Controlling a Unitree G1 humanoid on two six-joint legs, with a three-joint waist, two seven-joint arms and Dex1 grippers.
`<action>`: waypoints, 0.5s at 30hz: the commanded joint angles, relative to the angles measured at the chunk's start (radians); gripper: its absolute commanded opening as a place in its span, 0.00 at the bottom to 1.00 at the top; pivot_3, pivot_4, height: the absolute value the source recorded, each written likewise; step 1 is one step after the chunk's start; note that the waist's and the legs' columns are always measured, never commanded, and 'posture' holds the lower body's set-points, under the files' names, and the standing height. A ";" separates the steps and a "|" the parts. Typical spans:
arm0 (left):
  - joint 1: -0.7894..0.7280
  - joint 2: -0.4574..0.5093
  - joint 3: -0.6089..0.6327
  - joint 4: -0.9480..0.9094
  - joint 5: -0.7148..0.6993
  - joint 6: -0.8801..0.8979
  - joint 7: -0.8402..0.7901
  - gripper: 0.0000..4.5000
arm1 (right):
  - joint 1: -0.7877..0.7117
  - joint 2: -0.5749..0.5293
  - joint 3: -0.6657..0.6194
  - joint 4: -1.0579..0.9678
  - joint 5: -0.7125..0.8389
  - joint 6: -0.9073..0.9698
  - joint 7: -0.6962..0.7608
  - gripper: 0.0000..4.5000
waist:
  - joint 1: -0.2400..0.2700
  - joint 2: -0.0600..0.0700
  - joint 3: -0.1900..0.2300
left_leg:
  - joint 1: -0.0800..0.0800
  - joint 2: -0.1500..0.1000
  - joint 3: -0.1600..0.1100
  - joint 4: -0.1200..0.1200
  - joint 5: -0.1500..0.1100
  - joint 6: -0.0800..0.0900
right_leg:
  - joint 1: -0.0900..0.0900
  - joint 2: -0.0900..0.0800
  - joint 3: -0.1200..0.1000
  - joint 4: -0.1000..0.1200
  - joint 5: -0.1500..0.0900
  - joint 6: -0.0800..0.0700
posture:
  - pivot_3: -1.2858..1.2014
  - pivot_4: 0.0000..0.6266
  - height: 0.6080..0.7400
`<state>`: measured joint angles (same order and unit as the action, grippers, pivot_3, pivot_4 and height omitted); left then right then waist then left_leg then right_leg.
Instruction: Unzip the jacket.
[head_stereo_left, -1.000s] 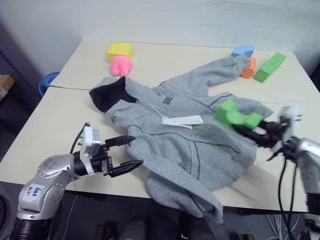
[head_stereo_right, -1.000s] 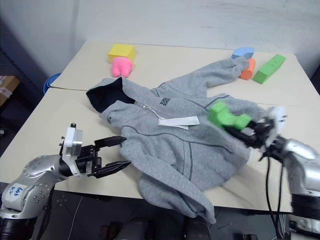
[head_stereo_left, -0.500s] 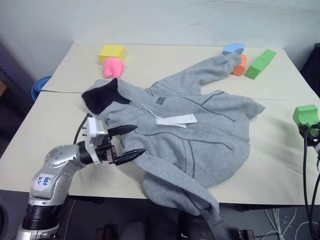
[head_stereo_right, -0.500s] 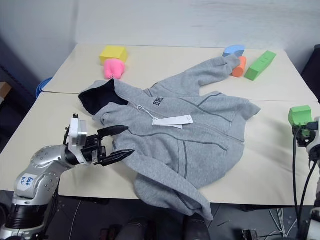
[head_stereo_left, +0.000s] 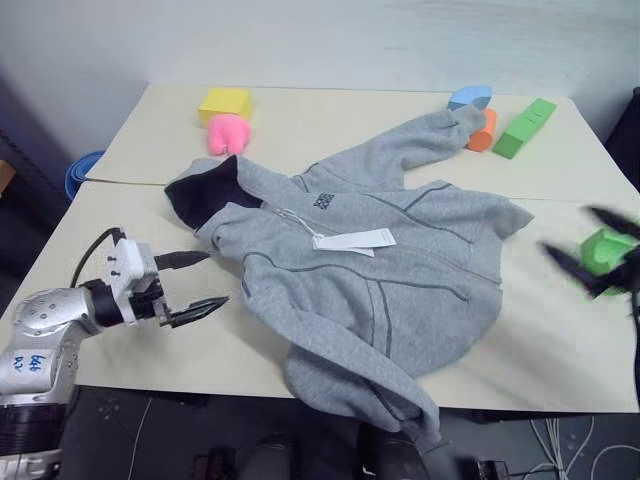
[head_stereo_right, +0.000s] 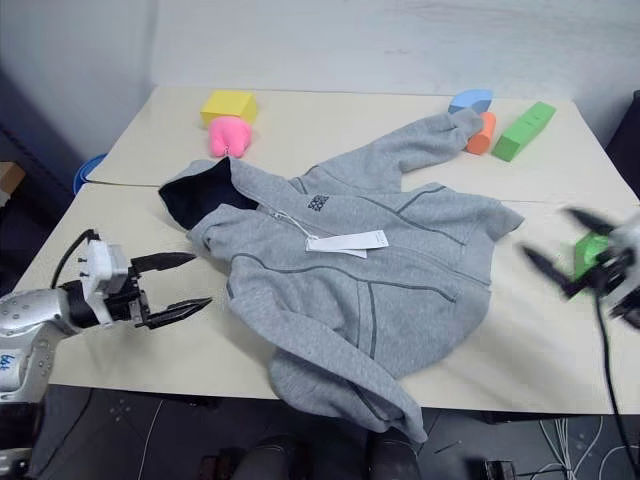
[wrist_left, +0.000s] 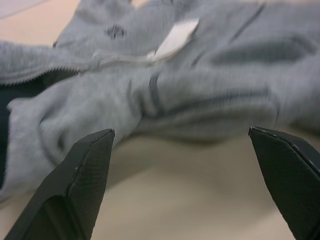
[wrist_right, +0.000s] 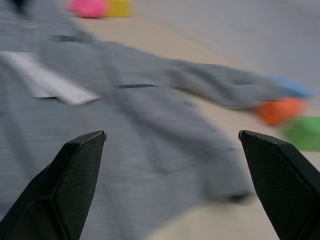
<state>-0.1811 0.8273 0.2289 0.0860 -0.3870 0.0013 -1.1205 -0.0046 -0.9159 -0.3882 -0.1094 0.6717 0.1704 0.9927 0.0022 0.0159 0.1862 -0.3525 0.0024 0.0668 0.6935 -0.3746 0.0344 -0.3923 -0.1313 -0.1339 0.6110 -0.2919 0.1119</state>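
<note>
Jaws of the left gripper (head_stereo_left: 193, 283) stand wide apart and hold nothing, poised over the bare worktop (head_stereo_left: 120, 230) just beside the jacket (head_stereo_left: 370, 270); jaws of the right gripper (head_stereo_left: 590, 248) also stand spread and empty (motion-blurred), at the worktop's right edge with a green block (head_stereo_left: 606, 246) lying between or just behind them, contact not discernible.

Left eye view. The jacket lies flat across the middle of the worktop, zipped closed, its hood (head_stereo_left: 205, 193) with dark lining toward the robot's left, one sleeve reaching to the far right corner, the other folded toward the near edge. A white paper tag (head_stereo_left: 352, 241) rests on the chest below a small dark logo (head_stereo_left: 324, 201). At the far left stand a yellow block (head_stereo_left: 224, 102) and a pink block (head_stereo_left: 227, 133), touching; at the far right, a blue block (head_stereo_left: 469, 97), an orange block (head_stereo_left: 482, 130) and a long green block (head_stereo_left: 524, 127), near the sleeve's cuff.

Right eye view. Same arrangement; the left gripper is apart from the jacket's hem.

Left wrist view. Both fingers (wrist_left: 82, 175) frame the jacket's front; the zip line and tag lie ahead, beige worktop between the tips.

Right wrist view. Spread fingers (wrist_right: 75, 175) frame the jacket body and far sleeve (blurred), with the coloured blocks beyond.
</note>
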 joint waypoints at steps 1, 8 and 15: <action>-0.080 -0.023 -0.058 0.060 0.077 -0.145 -0.018 1.00 | 0.055 -0.005 0.112 -0.318 0.131 0.183 -0.011 0.99 | 0.008 0.000 0.000 | 0.000 0.000 0.000 0.000 0.000 0.000 | 0.000 -0.001 0.000 0.000 0.000 0.000 | 0.52 0.24 1.00; -0.320 -0.127 -0.225 0.287 0.257 -0.408 0.005 1.00 | 0.099 0.049 0.345 -0.520 0.035 0.290 -0.096 0.99 | 0.043 -0.003 0.000 | -0.003 -0.005 -0.001 0.005 -0.004 0.005 | 0.000 -0.002 -0.004 0.000 0.001 0.002 | 0.52 0.24 1.00; -0.497 -0.240 -0.347 0.523 0.391 -0.568 0.051 1.00 | 0.134 0.064 0.472 -0.496 -0.252 0.236 -0.216 0.99 | 0.044 -0.005 -0.001 | -0.003 -0.006 0.001 0.006 -0.004 0.006 | 0.000 -0.002 -0.009 -0.001 0.002 0.003 | 0.52 0.24 1.00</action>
<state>-0.6589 0.5957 -0.1036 0.5756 -0.0241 -0.5274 -1.0960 0.1239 -0.8496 0.0755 -0.6129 0.4972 0.4527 0.8004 0.0459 0.0107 0.1855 -0.3555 -0.0032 0.0684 0.6994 -0.3788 0.0409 -0.3926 -0.1331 -0.1426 0.6104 -0.2901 0.1153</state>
